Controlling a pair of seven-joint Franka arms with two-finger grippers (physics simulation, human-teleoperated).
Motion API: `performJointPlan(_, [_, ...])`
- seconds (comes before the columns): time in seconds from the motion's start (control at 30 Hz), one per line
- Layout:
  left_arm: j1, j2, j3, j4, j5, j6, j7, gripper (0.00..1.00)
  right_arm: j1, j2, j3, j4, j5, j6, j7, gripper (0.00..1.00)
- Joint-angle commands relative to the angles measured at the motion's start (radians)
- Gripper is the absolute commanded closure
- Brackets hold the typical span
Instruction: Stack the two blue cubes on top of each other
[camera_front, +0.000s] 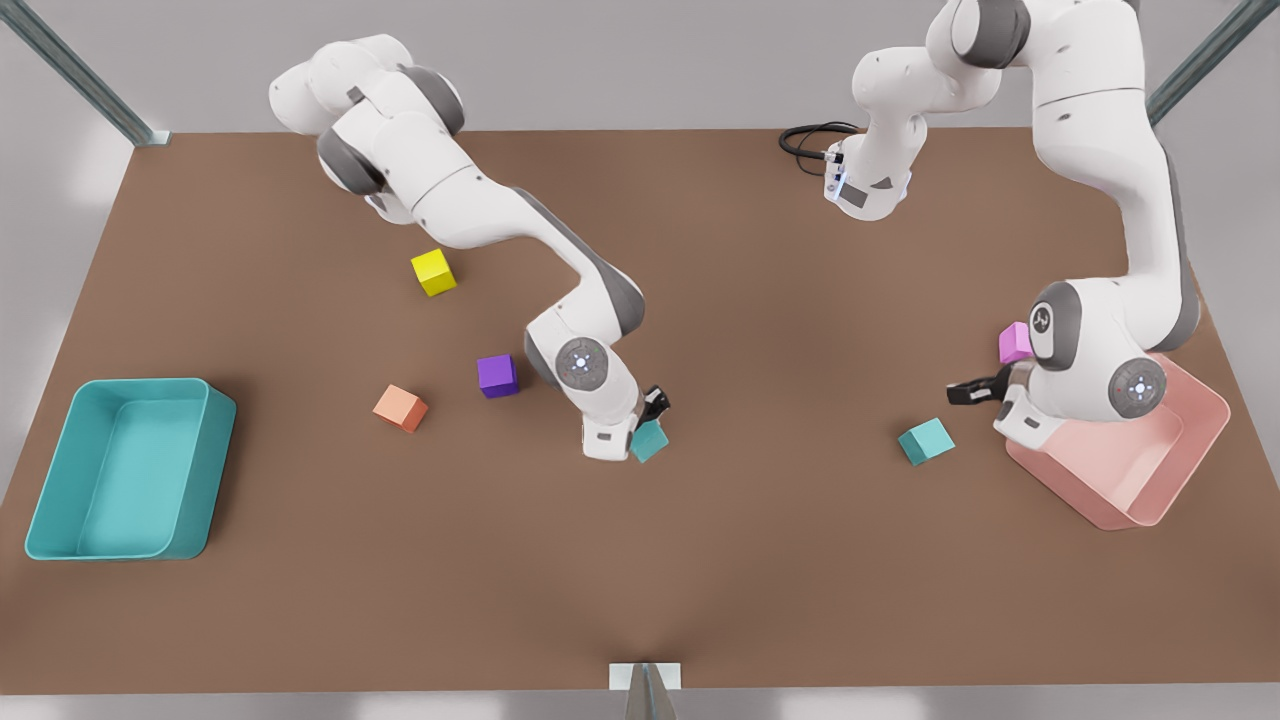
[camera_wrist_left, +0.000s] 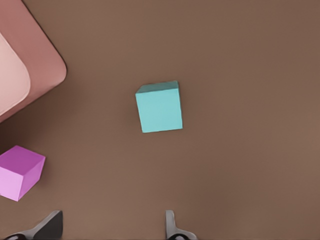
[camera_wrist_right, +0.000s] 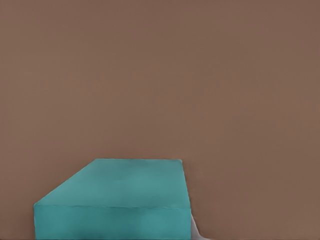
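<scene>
Near mid-table your right gripper (camera_front: 650, 425) is clenched on one teal cube (camera_front: 650, 441), so set it down there while the left gripper (camera_wrist_left: 112, 227) goes to pick up the other cube.

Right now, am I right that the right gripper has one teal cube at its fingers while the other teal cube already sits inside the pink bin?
Not quite. The other teal cube is not inside the pink bin; the front view shows it on the table beside the bin, in front of the left gripper. The rest holds: the right gripper has a teal cube at its fingers.
</scene>
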Motion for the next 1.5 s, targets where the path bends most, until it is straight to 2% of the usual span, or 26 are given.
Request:
performJointPlan(0.0, [-0.003, 0.02, 0.004, -0.036, -0.032, 0.301, -0.29, 0.0, 0.011, 0.029, 0.0, 0.008, -0.072, 0.053, 0.719, 0.4])
performJointPlan(0.17, [-0.005, 0.075, 0.004, -0.039, -0.084, 0.41, -0.304, 0.0, 0.023, 0.076, -0.008, 0.011, -0.081, 0.089, 0.719, 0.39])
performJointPlan(0.2, [-0.006, 0.085, 0.004, -0.039, -0.084, 0.41, -0.304, 0.0, 0.023, 0.081, -0.008, 0.011, -0.081, 0.098, 0.719, 0.33])
performJointPlan(0.23, [-0.005, 0.085, 0.004, -0.039, -0.086, 0.41, -0.306, 0.0, 0.023, 0.083, -0.008, 0.011, -0.081, 0.102, 0.719, 0.0])
performJointPlan(0.4, [-0.013, 0.123, 0.003, -0.039, -0.089, 0.431, -0.297, 0.0, 0.02, 0.072, -0.008, 0.026, -0.08, 0.107, 0.714, 0.0])
performJointPlan(0.5, [-0.022, 0.126, 0.003, -0.039, -0.089, 0.431, -0.295, 0.0, -0.036, -0.037, 0.004, 0.039, -0.052, 0.003, 0.708, 0.0])
performJointPlan(0.57, [-0.022, 0.147, 0.003, -0.039, -0.089, 0.43, -0.295, 0.0, -0.141, -0.143, 0.004, 0.056, 0.026, -0.245, 0.583, 0.0])
performJointPlan(0.63, [-0.022, 0.163, 0.004, -0.039, -0.087, 0.43, -0.295, 0.0, -0.28, -0.167, -0.002, 0.054, 0.016, -0.413, 0.374, 0.0])
performJointPlan(0.73, [-0.02, 0.169, 0.004, -0.074, -0.087, 0.428, -0.254, 0.0, -0.488, -0.158, -0.008, 0.02, -0.06, -0.465, 0.087, 0.0])
performJointPlan(0.8, [-0.02, 0.17, 0.004, -0.079, -0.086, 0.428, -0.249, 0.0, -0.543, -0.16, -0.008, 0.025, -0.169, -0.487, -0.003, 0.0])
performJointPlan(0.87, [-0.02, 0.18, 0.004, -0.079, -0.086, 0.428, -0.249, 0.0, -0.55, -0.244, -0.017, 0.031, -0.224, -0.555, -0.151, 0.0])
performJointPlan(1.0, [-0.022, 0.2, 0.003, -0.079, -0.086, 0.428, -0.249, 0.0, -0.56, -0.532, -0.02, -0.003, -0.209, -0.727, -0.287, 0.0])
performJointPlan(1.07, [-0.022, 0.207, 0.003, -0.079, -0.086, 0.428, -0.249, 0.0, -0.564, -0.651, -0.06, -0.112, -0.162, -0.741, -0.28, 0.0])
performJointPlan(1.2, [-0.028, 0.236, 0.003, -0.077, -0.084, 0.464, -0.249, 0.0, -0.567, -0.737, -0.063, -0.233, -0.135, -0.714, -0.267, 0.0])
performJointPlan(1.47, [-0.03, 0.27, 0.003, -0.074, -0.083, 0.494, -0.249, 0.02, -0.563, -0.746, -0.063, -0.259, -0.135, -0.701, -0.269, 0.0])
